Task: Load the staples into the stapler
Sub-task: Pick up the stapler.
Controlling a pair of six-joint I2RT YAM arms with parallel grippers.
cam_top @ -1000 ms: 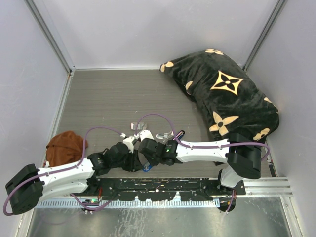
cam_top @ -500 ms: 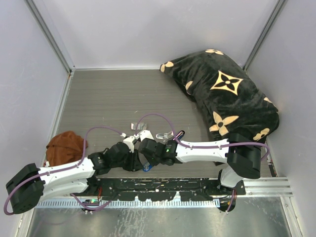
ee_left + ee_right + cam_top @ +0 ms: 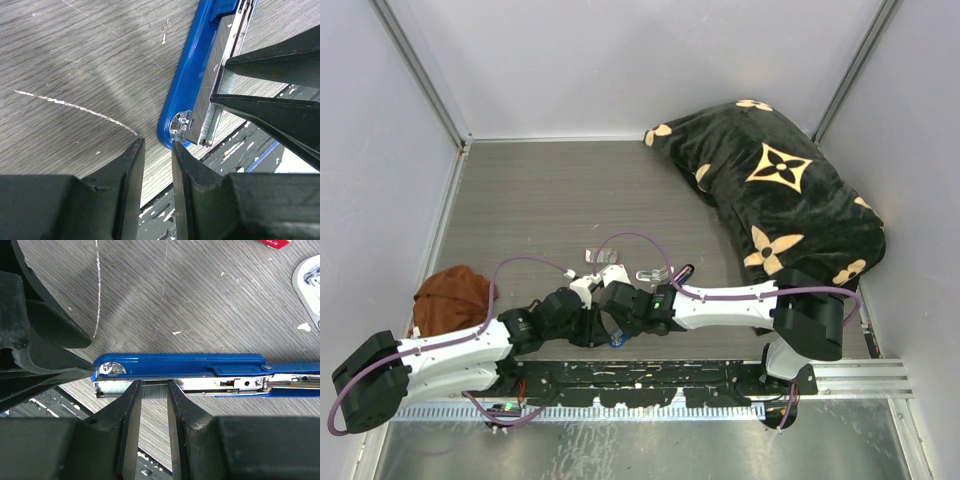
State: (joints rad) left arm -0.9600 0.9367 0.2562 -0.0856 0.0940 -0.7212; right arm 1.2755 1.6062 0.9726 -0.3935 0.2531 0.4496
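Note:
The blue stapler (image 3: pixel 185 362) lies opened flat near the table's front edge, with its silver channel (image 3: pixel 240 384) facing up. My right gripper (image 3: pixel 154 386) is shut on the silvery staples (image 3: pixel 154 391) and holds them against the front part of the channel. In the left wrist view the stapler (image 3: pixel 192 75) and staples (image 3: pixel 220 86) show between the right gripper's fingers (image 3: pixel 272 62). My left gripper (image 3: pixel 158 146) is empty, its jaws a narrow gap apart. One of its fingertips (image 3: pixel 176 150) touches the stapler's rounded front end. From above only a blue sliver of stapler (image 3: pixel 617 341) shows under both grippers.
A black cushion with tan flower marks (image 3: pixel 780 190) fills the right side. A brown cloth (image 3: pixel 450 297) lies at the left. A small white oblong piece (image 3: pixel 651 274) and a red-and-white box (image 3: pixel 592 256) lie just beyond the grippers. The black base rail (image 3: pixel 650 375) runs along the front edge.
The right arm has edged very slightly to the left. Nothing else has visibly changed.

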